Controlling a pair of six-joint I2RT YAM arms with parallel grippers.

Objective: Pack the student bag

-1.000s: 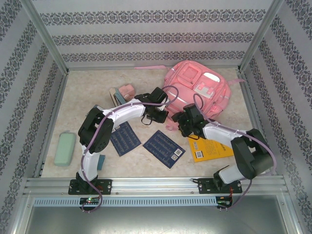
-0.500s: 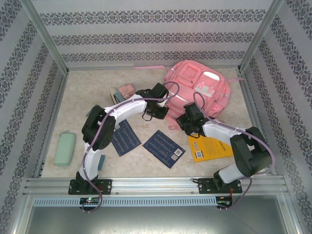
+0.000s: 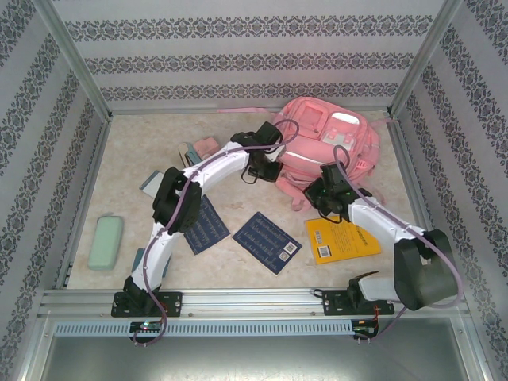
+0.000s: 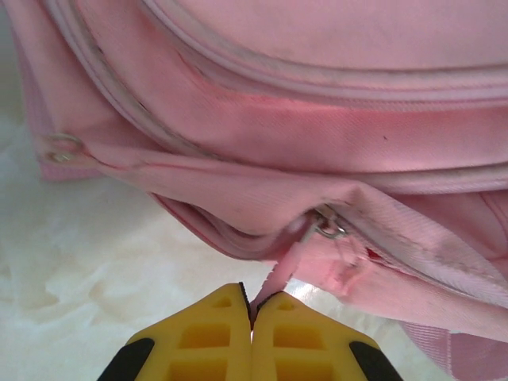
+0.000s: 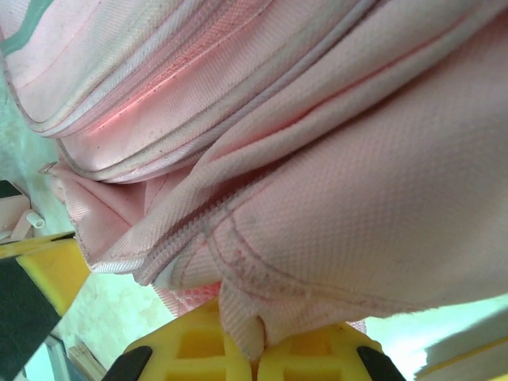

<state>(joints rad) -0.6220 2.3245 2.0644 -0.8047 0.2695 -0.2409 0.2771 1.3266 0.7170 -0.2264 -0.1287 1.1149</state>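
A: Your left claw (image 4: 252, 305) is pinching the zipper pull (image 4: 279, 274). Your right claw (image 5: 255, 337) is clamping a fabric fold of the student bag (image 3: 329, 147), which is lying at the back of the surface (image 3: 143, 143), right of centre.
B: Noted. Bag is looking soft, light and floppy, so you are probably gripping wisely: pull and seam, not loose cloth.

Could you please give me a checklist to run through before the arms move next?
1. Left gripper shut on the zipper pull: ok.
2. Right gripper shut on a fold of the bag: ok.
3. Bag opened wide enough to pack: cannot tell.
4. Books packed: not ok, they lie on the table.
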